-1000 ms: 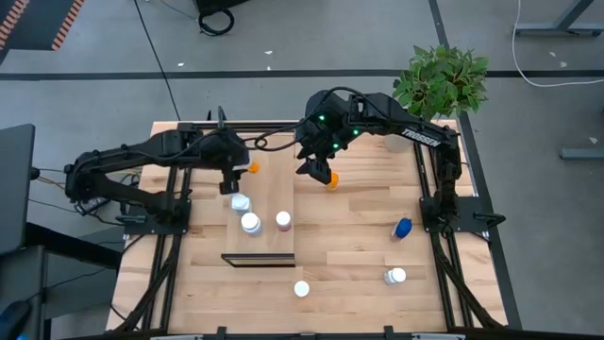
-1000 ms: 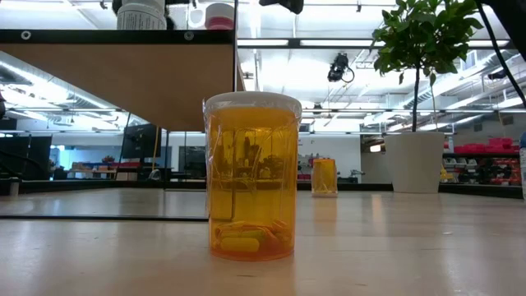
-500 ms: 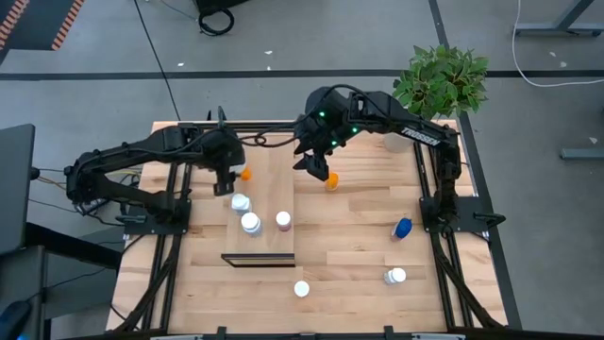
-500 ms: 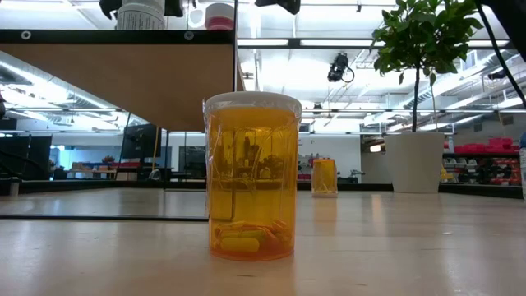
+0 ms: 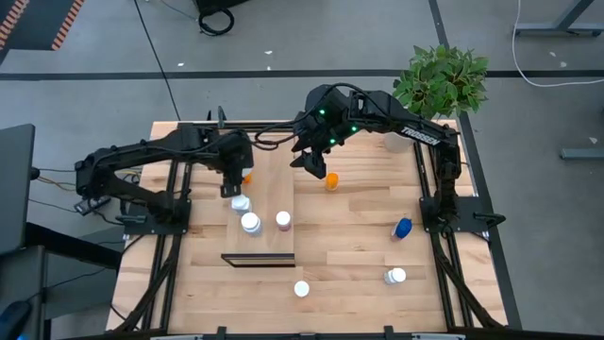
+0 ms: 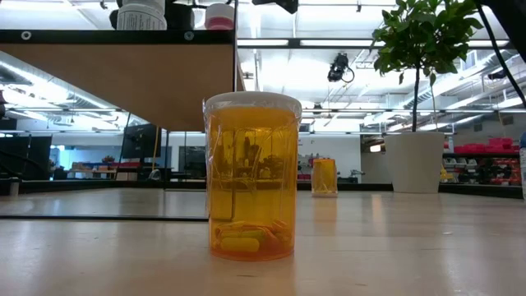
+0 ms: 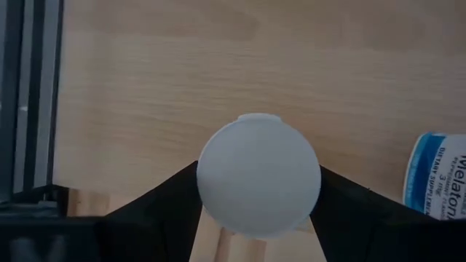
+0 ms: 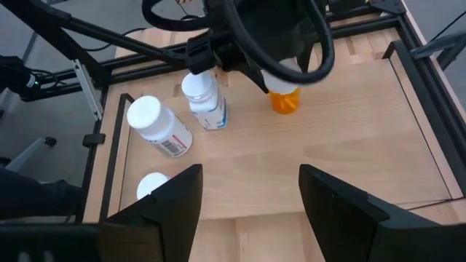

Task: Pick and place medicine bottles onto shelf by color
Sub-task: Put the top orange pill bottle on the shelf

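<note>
The shelf (image 5: 269,194) is a light-wood board raised over the table's left half. My left gripper (image 5: 236,179) hangs over its far end, shut on an orange medicine bottle (image 8: 285,100) with a white cap. Two white bottles (image 5: 241,202) (image 5: 250,223) and a dark-red one (image 5: 283,219) stand on the shelf nearer the front. My right gripper (image 8: 247,196) hovers open and empty above the shelf's far right side (image 5: 314,166). Beside it, another orange bottle (image 5: 331,179) stands on the table. My left gripper pinches the orange bottle's white cap (image 7: 212,182) between its two fingers (image 7: 164,207), one on each side of the rim. The fingers come steeply from above. The bottle hangs upright below them; whether its base touches the shelf board, I cannot tell.
On the table stand a blue bottle (image 5: 403,228), a white one (image 5: 394,276) and, near the front edge, an orange one (image 6: 251,177). A potted plant (image 5: 442,80) stands at the far right corner. Dark frame rails (image 5: 179,217) run beside the shelf.
My left gripper has sunk toward the shelf and come slightly toward the table's near edge, tipping more steeply down, with the orange bottle upright in its hold.
</note>
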You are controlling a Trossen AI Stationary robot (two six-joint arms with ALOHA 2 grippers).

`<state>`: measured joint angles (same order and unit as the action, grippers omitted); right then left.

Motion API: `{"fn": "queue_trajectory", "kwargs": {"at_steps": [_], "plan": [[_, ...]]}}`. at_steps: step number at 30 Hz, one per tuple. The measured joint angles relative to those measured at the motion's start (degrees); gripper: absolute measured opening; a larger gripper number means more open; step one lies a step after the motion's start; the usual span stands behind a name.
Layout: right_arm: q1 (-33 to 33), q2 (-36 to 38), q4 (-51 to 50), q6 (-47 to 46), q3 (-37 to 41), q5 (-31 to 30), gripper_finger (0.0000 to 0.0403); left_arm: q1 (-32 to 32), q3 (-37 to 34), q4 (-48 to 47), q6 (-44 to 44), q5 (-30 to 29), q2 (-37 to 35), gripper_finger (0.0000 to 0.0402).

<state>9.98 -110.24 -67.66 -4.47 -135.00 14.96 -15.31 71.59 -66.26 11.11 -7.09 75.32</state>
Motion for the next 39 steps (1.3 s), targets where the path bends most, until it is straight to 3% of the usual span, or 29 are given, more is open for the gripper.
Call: {"fn": "queue_trajectory", "kwargs": {"at_steps": [20, 28, 39], "plan": [[-0.02, 0.00, 0.00, -0.50, 0.00, 0.04, 0.0235, -0.02, -0.35, -0.54, 0.15, -0.47, 0.06, 0.0229], [-0.02, 0.00, 0.02, -0.48, 0.00, 0.04, 0.0235, -0.07, -0.35, -0.48, 0.17, -3.75, 0.03, 0.0235], [-0.02, 0.00, 0.02, -1.08, 0.00, 0.07, 0.0235, -2.87, -0.35, -1.23, 0.02, -3.45, 0.01, 0.0238]]}}
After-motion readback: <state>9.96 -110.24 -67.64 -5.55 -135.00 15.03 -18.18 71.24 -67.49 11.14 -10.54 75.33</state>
